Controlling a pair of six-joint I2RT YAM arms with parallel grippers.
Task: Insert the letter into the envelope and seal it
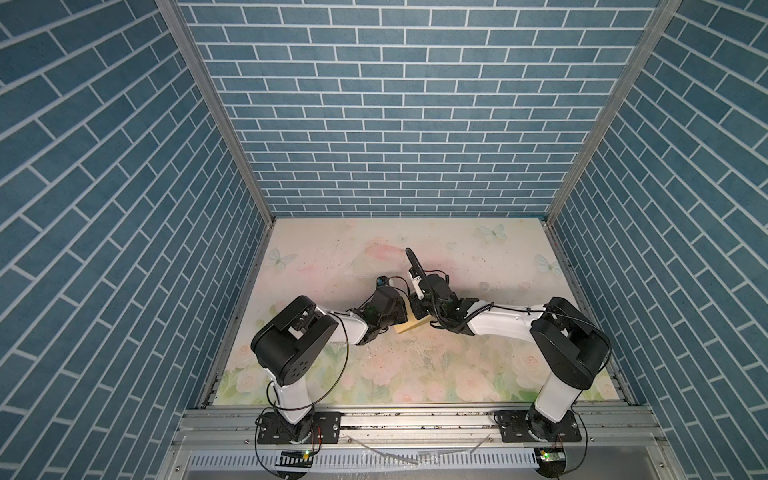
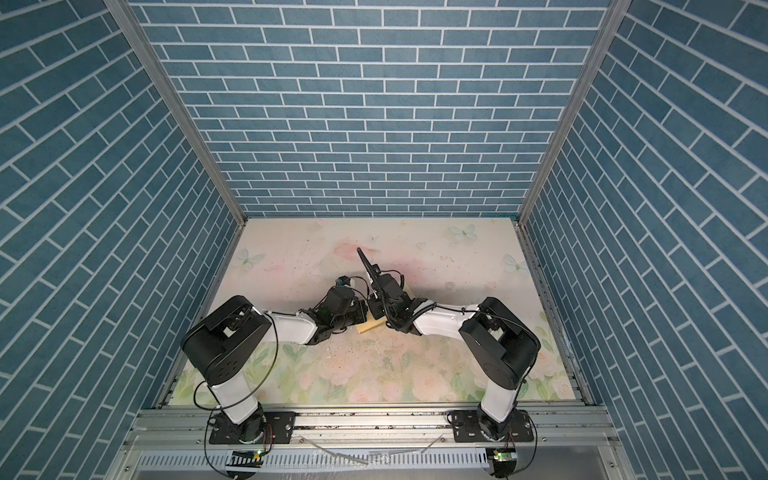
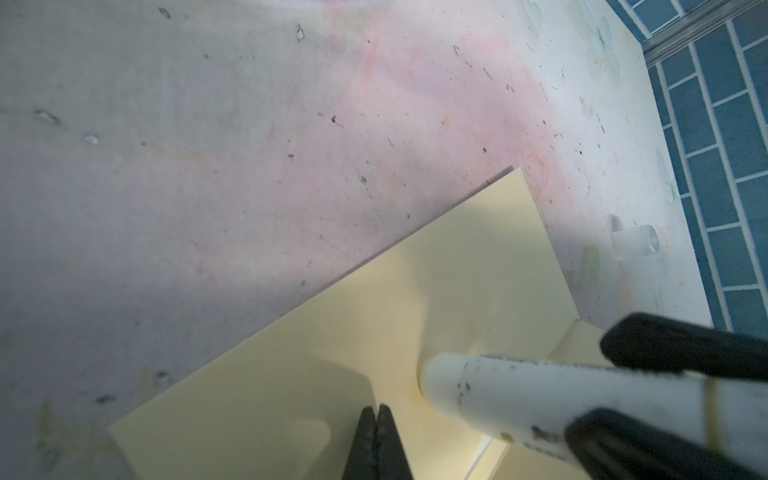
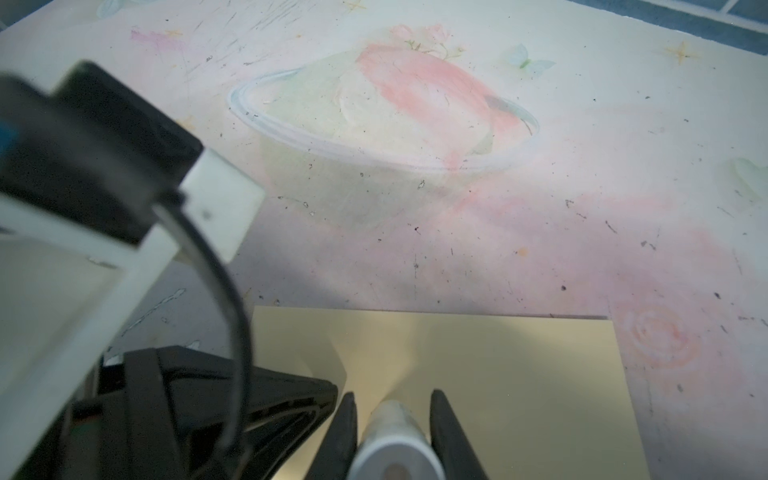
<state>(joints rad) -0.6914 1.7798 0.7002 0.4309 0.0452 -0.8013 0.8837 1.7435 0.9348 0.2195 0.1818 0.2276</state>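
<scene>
Grips a white tube (image 4: 395, 444) in the right hand (image 4: 392, 397), tip aimed at the yellow envelope (image 4: 519, 374) lying flat on the scuffed floral surface (image 4: 457, 249), left hand (image 4: 332, 386) close alongside.

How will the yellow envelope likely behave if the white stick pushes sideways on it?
The envelope lies thin and flat on the smooth table, so it would probably slide or buckle. The shut left gripper seems to press on it, likely pinning it against drag from the white stick.
</scene>
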